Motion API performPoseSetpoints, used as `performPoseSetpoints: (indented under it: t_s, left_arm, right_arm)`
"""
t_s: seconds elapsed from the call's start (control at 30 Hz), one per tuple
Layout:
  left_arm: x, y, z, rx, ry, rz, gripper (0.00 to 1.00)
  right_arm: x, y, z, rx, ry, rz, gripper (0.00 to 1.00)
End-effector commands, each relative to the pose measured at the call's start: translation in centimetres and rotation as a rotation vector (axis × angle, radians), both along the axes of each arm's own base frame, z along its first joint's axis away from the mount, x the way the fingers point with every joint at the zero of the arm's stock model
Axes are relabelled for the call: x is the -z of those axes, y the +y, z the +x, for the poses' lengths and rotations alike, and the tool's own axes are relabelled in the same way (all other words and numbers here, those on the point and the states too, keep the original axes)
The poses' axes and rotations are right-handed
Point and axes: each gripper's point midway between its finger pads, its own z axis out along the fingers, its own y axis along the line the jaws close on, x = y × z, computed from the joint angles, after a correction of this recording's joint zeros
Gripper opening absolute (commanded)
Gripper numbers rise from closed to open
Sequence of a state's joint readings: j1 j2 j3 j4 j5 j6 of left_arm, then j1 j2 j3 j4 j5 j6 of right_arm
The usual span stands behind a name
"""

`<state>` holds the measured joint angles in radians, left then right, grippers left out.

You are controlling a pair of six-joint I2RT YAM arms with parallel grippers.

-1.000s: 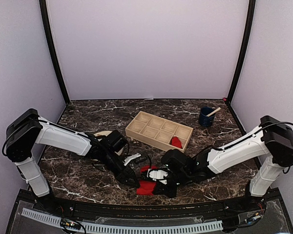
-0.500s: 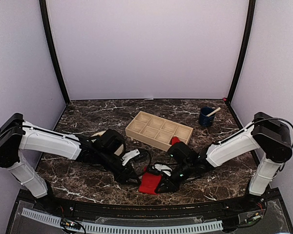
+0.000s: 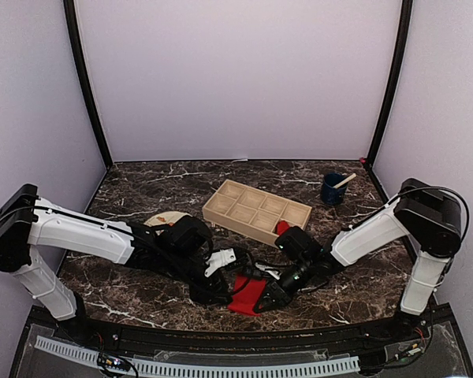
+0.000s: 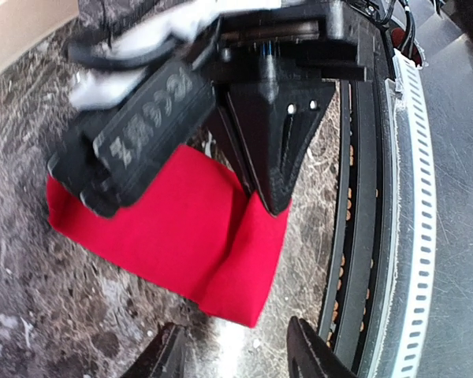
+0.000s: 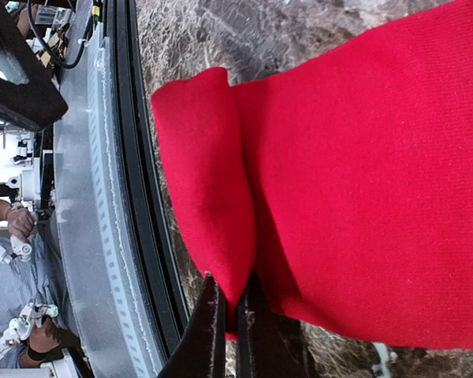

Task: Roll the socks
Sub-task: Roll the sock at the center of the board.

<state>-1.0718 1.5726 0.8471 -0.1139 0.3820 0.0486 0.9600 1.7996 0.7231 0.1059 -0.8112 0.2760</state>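
A red sock [image 3: 248,294] lies flat near the table's front edge, one edge folded up. My right gripper [image 5: 232,327] is shut on that raised fold of the sock [image 5: 363,173]; in the top view this gripper [image 3: 266,298] sits at the sock's right side. My left gripper [image 4: 240,358] is open at the sock's near corner, and nothing lies between its fingers [image 4: 311,354]. From the left wrist the sock [image 4: 165,232] shows with the right gripper's black body [image 4: 252,102] over it. In the top view the left gripper [image 3: 223,295] is at the sock's left. A second red sock [image 3: 284,229] sits bundled in the wooden tray.
The wooden compartment tray [image 3: 244,201] stands at mid table behind the arms. A beige plate [image 3: 162,220] lies at the left, partly under the left arm. A blue cup [image 3: 332,190] with a stick stands at the back right. The black front rail [image 4: 355,236] runs close beside the sock.
The left gripper's jaws have spread wider and the left arm has shifted right toward the sock. The right gripper stayed shut on the sock.
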Motion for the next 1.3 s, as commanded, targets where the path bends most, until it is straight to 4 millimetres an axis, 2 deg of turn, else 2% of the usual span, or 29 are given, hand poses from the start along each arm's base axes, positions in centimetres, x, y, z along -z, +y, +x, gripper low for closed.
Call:
performPoseSetpoints:
  t_s: [0.0, 0.57, 0.77, 0.93, 1.13, 1.27]
  left_arm:
    - [0.1, -0.4, 0.1, 0.05, -0.068, 0.033, 0.47]
    - [2.2, -1.2, -1.8, 0.175, -0.116, 0.112, 0.54]
    - [2.1, -1.7, -1.7, 0.19, -0.154, 0.106, 0.54]
    - [2.8, -1.7, -2.0, 0.213, -0.157, 0.125, 0.54]
    - [2.8, -2.1, -2.0, 0.224, -0.175, 0.121, 0.53]
    - [3.0, -2.1, -2.0, 0.228, -0.174, 0.124, 0.47]
  right_arm:
    - [0.1, -0.1, -0.4, -0.004, 0.06, 0.001, 0.0]
    - [0.5, -0.5, -0.3, -0.007, 0.101, -0.014, 0.0]
    - [0.6, -0.6, -0.3, -0.01, 0.103, -0.019, 0.0]
    - [0.6, -0.6, -0.3, -0.012, 0.104, -0.019, 0.0]
    - [0.6, -0.6, -0.4, -0.018, 0.109, -0.018, 0.0]
    - [0.6, -0.5, -0.4, -0.022, 0.111, -0.018, 0.0]
